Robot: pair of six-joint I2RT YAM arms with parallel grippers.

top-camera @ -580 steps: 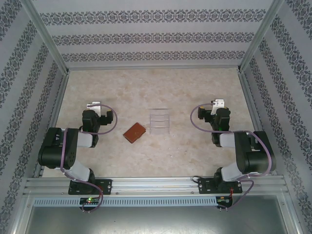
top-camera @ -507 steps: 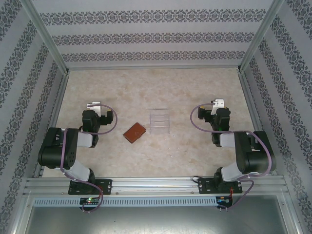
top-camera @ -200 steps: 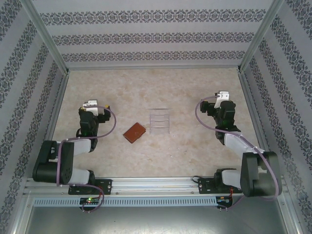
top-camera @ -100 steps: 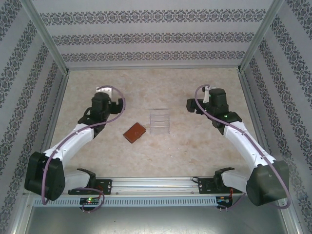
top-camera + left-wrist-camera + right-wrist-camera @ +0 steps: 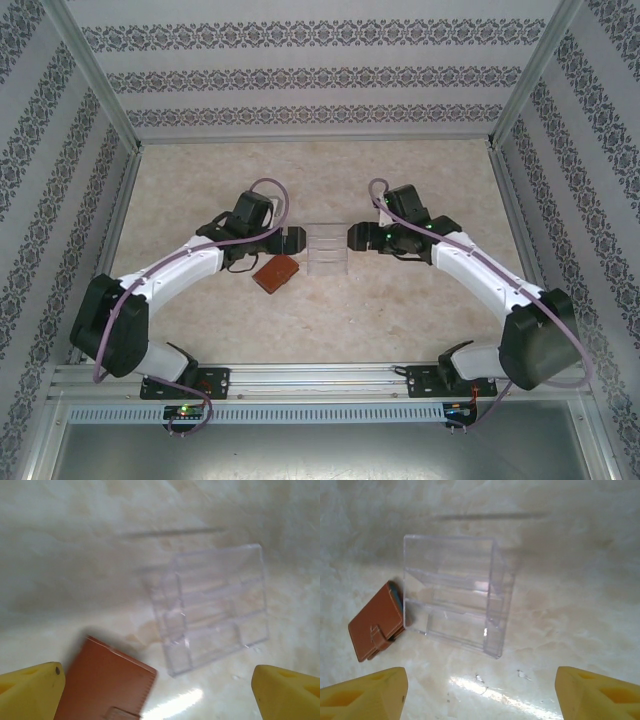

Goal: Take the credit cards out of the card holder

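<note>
Marbled table [image 5: 420, 300], card holder [image 5: 276, 272] strapped shut, beside clear compartmented tray [image 5: 327, 250].

On the surface [image 5: 400, 320] the wallet [image 5: 276, 272] lies just left of the tray [image 5: 328, 248], slightly nearer me, beside its near-left corner.

Both jaws now beside clear tray [image 5: 327, 248]
</note>
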